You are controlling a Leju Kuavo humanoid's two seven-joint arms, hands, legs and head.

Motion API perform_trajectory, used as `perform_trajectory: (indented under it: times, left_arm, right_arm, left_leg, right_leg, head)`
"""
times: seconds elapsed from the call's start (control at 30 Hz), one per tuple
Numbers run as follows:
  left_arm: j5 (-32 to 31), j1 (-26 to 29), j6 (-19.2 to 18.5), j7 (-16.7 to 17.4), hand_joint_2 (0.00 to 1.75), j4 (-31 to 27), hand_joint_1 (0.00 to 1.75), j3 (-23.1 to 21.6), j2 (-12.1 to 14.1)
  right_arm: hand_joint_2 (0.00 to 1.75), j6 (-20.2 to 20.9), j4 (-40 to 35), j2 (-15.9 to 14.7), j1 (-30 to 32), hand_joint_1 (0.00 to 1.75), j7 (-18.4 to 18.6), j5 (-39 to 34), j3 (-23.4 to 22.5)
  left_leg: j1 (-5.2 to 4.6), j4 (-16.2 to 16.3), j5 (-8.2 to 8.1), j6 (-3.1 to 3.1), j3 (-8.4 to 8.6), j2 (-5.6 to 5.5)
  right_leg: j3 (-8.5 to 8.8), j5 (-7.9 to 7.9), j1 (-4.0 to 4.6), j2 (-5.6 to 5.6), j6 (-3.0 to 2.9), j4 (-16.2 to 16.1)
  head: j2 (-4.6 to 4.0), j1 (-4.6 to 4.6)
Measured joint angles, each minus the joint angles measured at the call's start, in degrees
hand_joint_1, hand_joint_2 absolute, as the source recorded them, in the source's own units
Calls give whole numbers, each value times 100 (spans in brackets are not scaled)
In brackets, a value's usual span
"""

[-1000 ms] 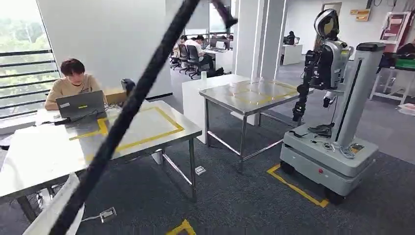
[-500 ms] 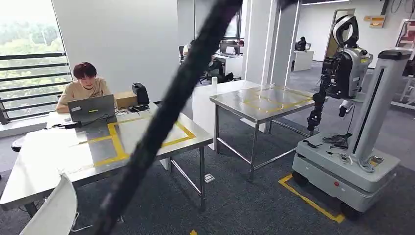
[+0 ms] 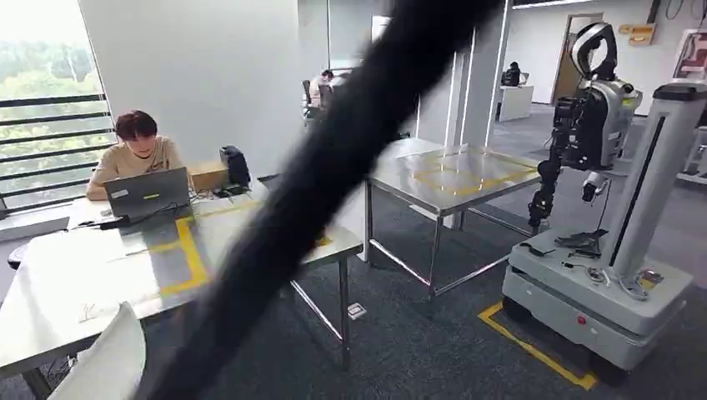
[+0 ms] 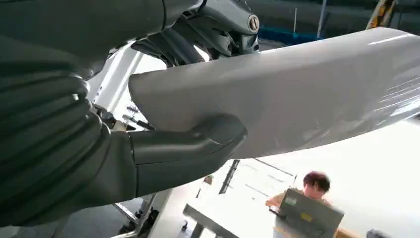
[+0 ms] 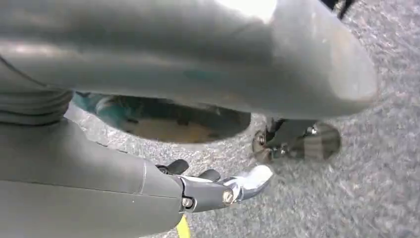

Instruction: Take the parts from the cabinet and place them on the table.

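Left wrist view, left hand (image 4: 148,163) thumb under pale part (image 4: 297,94), seemingly gripping it.

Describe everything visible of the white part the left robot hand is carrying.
The white part is a long, smooth, glossy shell, plastic by its look, with a rounded end and clear film wrinkling over its far stretch. It runs across the left wrist view, raised off the table. The left robot hand holds it, the grey thumb pressed under its rounded end. The head view shows a white curved edge low on the left, probably the same part.

View swung on, near table (image 3: 50,283) closer, dark blurred bar (image 3: 333,192) thicker across frame
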Motion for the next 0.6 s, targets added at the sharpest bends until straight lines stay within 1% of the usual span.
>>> perform_trajectory:
  times: [0.03, 0.07, 0.1, 0.13, 0.17, 0.2, 0.23, 0.27, 0.3, 0.33, 0.37, 0.4, 0.43, 0.47, 0.5, 0.53, 0.57, 0.6]
  left_arm:
    - [-13, 22, -26, -17, 175, -26, 175, 22, -46]
    - [-44, 7, -54, -30, 175, -53, 175, 42, -90]
    - [-61, 21, -85, -37, 175, -87, 175, 70, -142]
    - [-85, 21, -98, -61, 175, -116, 175, 122, -192]
    - [-107, 22, -116, -94, 175, -140, 175, 153, -247]
    - [-142, 37, -144, -140, 175, -173, 175, 188, -306]
    - [-181, 64, -153, -175, 175, -205, 175, 221, -365]
    - [-192, 86, -157, -195, 175, -232, 175, 247, -424]
    - [-197, 99, -164, -208, 175, -256, 175, 269, -465]
    - [-203, 105, -170, -210, 175, -273, 175, 288, -498]
    - [-212, 109, -192, -214, 175, -291, 175, 308, -528]
    - [-236, 113, -216, -219, 175, -324, 175, 323, -555]
    - [-254, 118, -225, -221, 175, -341, 175, 339, -595]
    - [-278, 112, -260, -223, 175, -343, 175, 352, -621]
    - [-289, 118, -284, -225, 175, -370, 175, 374, -655]
    - [-297, 127, -306, -234, 175, -391, 175, 382, -678]
    - [-308, 132, -308, -251, 175, -420, 175, 402, -702]
    - [-341, 131, -319, -280, 175, -477, 175, 443, -736]
  right_arm:
    - [0, 0, 0, 2, 2, 0, 0, 6, 0]
    - [0, 0, 0, 9, 4, 0, 0, 9, 2]
    - [0, 0, -2, 9, -2, 0, 6, 26, 4]
    - [0, 0, -2, 11, -21, 0, 0, 46, 7]
    - [0, 2, -2, 20, -37, 0, 0, 63, 11]
    - [0, 4, -2, 26, -49, 0, 2, 79, 15]
    - [0, 4, -2, 26, -46, 0, 6, 87, 22]
    - [0, 4, 0, 28, -38, 0, 11, 94, 26]
    - [0, 4, -2, 37, -23, 0, 17, 94, 28]
    - [0, 4, -2, 37, -13, 0, 15, 94, 31]
    - [0, 4, 0, 41, -12, 0, 15, 94, 31]
    - [0, 4, -2, 41, -14, 0, 15, 96, 31]
    - [0, 4, 0, 39, -10, 0, 13, 94, 31]
    - [0, 7, 0, 39, -10, 0, 15, 94, 31]
    - [0, 15, 0, 39, -14, 0, 15, 96, 33]
    - [0, 15, 0, 39, -9, 0, 17, 98, 35]
    - [0, 15, 0, 39, -12, 0, 19, 112, 37]
    - [0, 15, -2, 53, -27, 0, 21, 131, 44]
  left_leg:
    - [25, -29, -28, 61, -29, -25]
    - [25, -31, -32, 102, 73, -51]
    - [33, -66, -58, 141, 126, -71]
    - [32, -66, -92, 184, 182, -62]
    - [26, -67, -127, 216, 214, -65]
    - [17, -67, -167, 228, 247, -68]
    - [6, -67, -217, 237, 290, -72]
    - [-5, -67, -263, 246, 338, -81]
    - [-15, -67, -311, 247, 397, -100]
    - [-29, -67, -369, 248, 475, -113]
    - [-43, -68, -424, 247, 550, -124]
    - [-56, -71, -473, 243, 589, -125]
    - [-45, -72, -529, 236, 617, -124]
    - [-77, -55, -577, 191, 692, -164]
    - [-62, -76, -623, 140, 666, -164]
    - [-53, 24, -575, 97, 790, -168]
    - [-53, 8, -560, 53, 823, -166]
    - [-55, 62, -588, 30, 824, -164]
  right_leg:
    - [84, 44, 8, 0, 46, 27]
    - [99, 53, 5, -1, 62, 37]
    - [51, 48, -14, 1, 78, 159]
    - [-84, 54, -22, 5, 92, 439]
    - [-340, -42, -15, 7, 111, 841]
    - [-638, -212, -12, 8, 133, 1255]
    - [-906, -426, -12, 8, 140, 1568]
    - [-1091, -566, -12, 8, 134, 1713]
    - [-1180, -557, -11, 9, 116, 1661]
    - [-1175, -383, -5, 11, 84, 1402]
    - [-1085, -66, 3, 14, 36, 996]
    - [-974, 318, 33, 15, -12, 556]
    - [-910, 729, 68, 14, -80, 215]
    - [-901, 455, 102, 39, -92, 241]
    - [-860, 454, 118, 43, -105, 224]
    - [-799, 545, 105, 44, -153, 115]
    - [-727, 520, 117, 37, -195, 97]
    - [-574, 569, 81, 37, -220, 66]
  head:
    - [-2, 2]
    - [0, 2]
    - [0, 17]
    - [0, 13]
    - [-2, 15]
    - [-2, 15]
    - [0, 17]
    - [-2, 15]
    - [-2, 17]
    - [-2, 15]
    - [-2, 18]
    - [-2, 17]
    - [-2, 15]
    - [-2, 13]
    - [-2, 15]
    - [-2, 18]
    - [-2, 17]
    - [0, 24]
